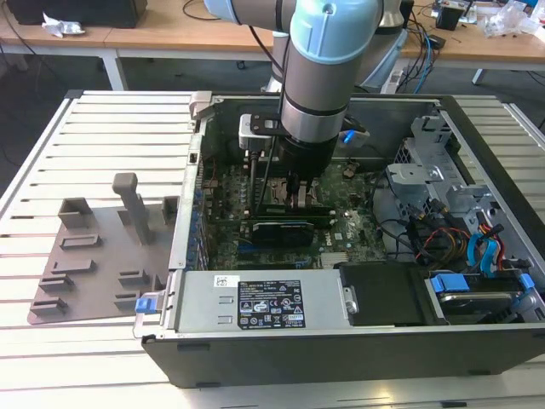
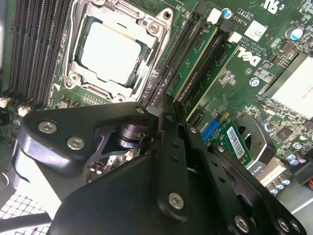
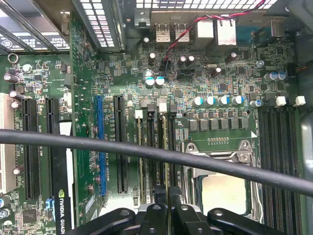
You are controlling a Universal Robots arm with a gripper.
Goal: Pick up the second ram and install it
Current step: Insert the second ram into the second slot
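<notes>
Gripper: closest to the lens in both wrist views, its black fingers drawn almost together on the upper edge of the second ram.
Second ram: upright in a slot just beside the CPU socket (another green stick stands in a neighbouring slot).
Room: tight; case wall on the exterior view's left, drive cage on its right.
Holder tray: outside the case, well apart.
</notes>
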